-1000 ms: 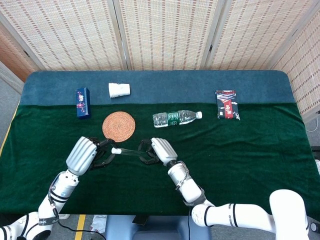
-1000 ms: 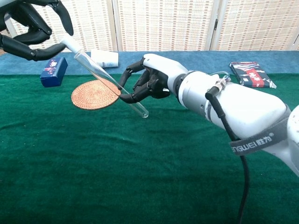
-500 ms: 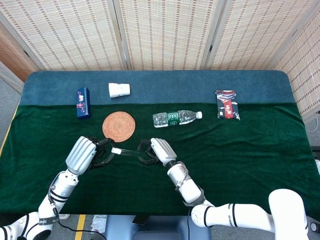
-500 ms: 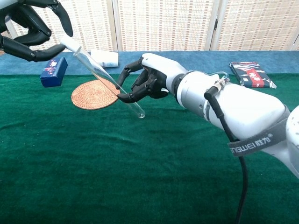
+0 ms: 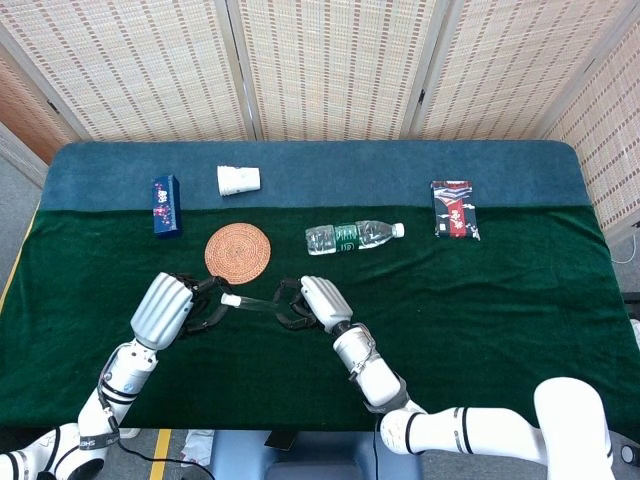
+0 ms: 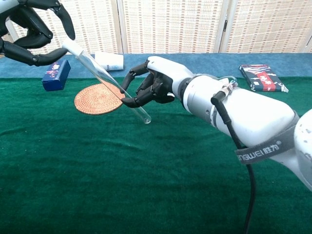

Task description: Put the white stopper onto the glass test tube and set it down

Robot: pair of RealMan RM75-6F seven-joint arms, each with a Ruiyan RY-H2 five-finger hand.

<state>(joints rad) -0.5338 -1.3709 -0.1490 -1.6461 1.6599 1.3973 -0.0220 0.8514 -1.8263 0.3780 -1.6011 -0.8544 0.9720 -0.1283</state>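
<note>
Clear glossy glass test tube [image 6: 109,84], matt green cloth table [image 6: 146,170], woven coaster [image 6: 97,99].

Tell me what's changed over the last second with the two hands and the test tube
The right hand, holding the glass test tube, drew back slightly, so the tube's closed end shifted a little left. The left hand moved only slightly, its fingers around the white stopper seated in the tube's mouth. Nothing was let go. The woven coaster, water bottle, paper cup and both boxes stayed put.
</note>
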